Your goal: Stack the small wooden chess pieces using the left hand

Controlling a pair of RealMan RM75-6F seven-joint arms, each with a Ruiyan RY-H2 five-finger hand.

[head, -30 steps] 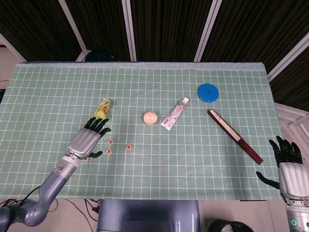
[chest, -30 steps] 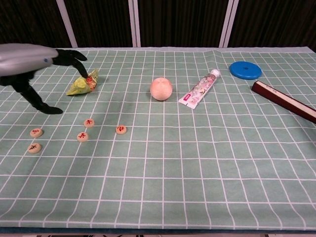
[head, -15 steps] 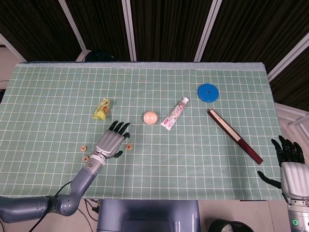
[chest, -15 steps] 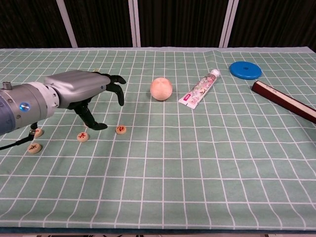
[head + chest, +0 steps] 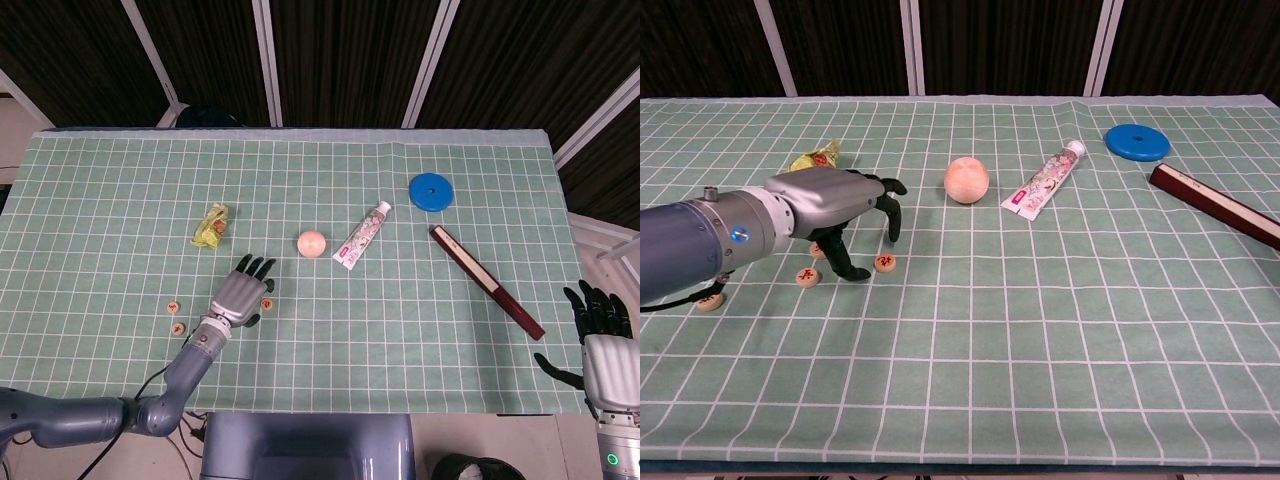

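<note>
Several small round wooden chess pieces lie on the green grid mat. In the chest view one piece (image 5: 885, 262) sits just right of my left hand's thumb tip, and another (image 5: 808, 277) lies below the hand. A third piece (image 5: 710, 300) peeks out beside the forearm. The head view shows two pieces (image 5: 173, 307) (image 5: 177, 327) left of the wrist and one piece (image 5: 267, 303) at the fingertips. My left hand (image 5: 840, 205) (image 5: 240, 291) hovers low over the middle pieces, fingers apart and arched down, holding nothing. My right hand (image 5: 600, 335) rests off the table's right edge, fingers spread.
A yellow snack wrapper (image 5: 812, 160) lies behind the left hand. A peach ball (image 5: 967, 179), a toothpaste tube (image 5: 1044, 180), a blue disc (image 5: 1137, 141) and a dark red stick (image 5: 1215, 203) lie to the right.
My left hand has swung right from the mat's left side and come down over the middle chess pieces. The right hand has barely moved.
</note>
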